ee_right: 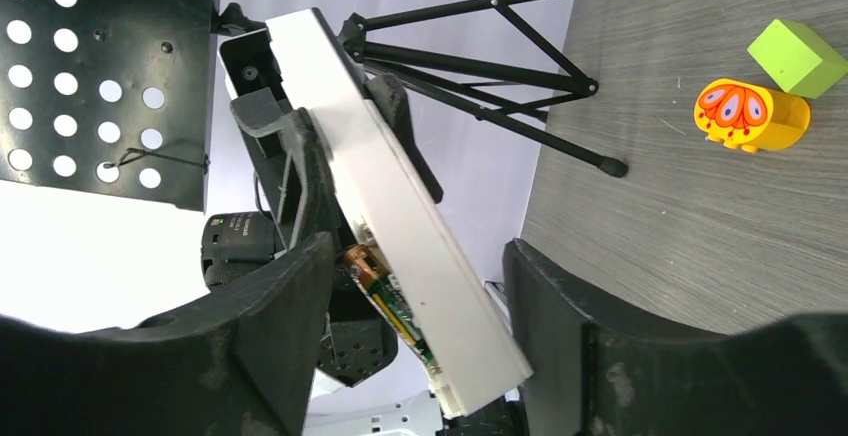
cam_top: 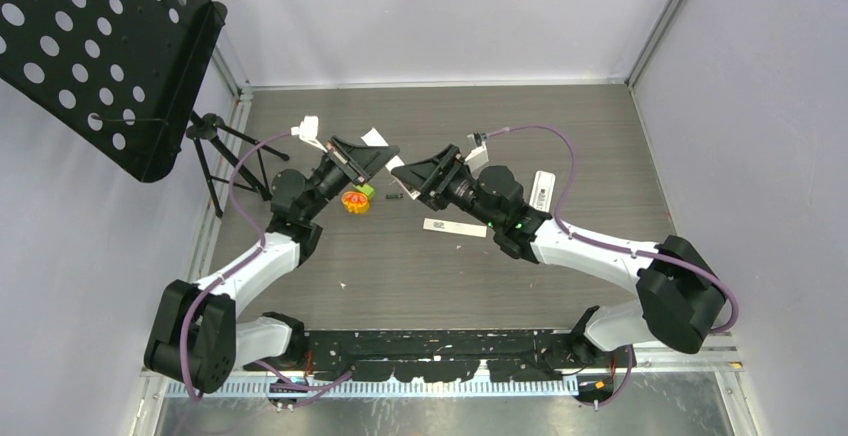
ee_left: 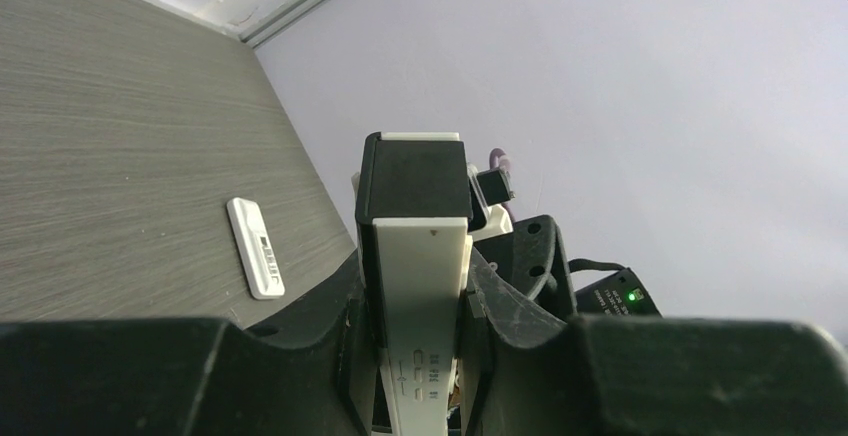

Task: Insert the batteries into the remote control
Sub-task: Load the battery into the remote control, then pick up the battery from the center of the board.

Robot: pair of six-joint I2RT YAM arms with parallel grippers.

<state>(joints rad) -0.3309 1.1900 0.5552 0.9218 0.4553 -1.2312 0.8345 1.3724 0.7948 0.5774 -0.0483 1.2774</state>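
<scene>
From my station I see the left gripper (ee_left: 420, 308) pinching the remote control (ee_left: 415, 256) by its long edges and holding it up off the table (cam_top: 400, 276), near the middle of the work area. My right wrist camera looks at the remote's underside, where a battery (ee_right: 385, 298) with a brownish end lies lengthwise in the open back. The right gripper (ee_right: 418, 256) faces it from just beside, with its jaws spread wide. The remote shows in the gap between the fingers (ee_right: 560, 326), and I cannot tell whether either finger touches it. On the overhead view a thin dark cylinder (cam_top: 393, 196) lies on the table between the two grippers. It looks like another battery, but it is too small for me to be sure. An orange toy (ee_right: 750, 114) and a green block (ee_right: 797, 56) sit close together near the left gripper. Two more white remotes lie flat on the wood, one (cam_top: 455, 227) near the right arm's wrist and the other (cam_top: 543, 188) further right.
</scene>
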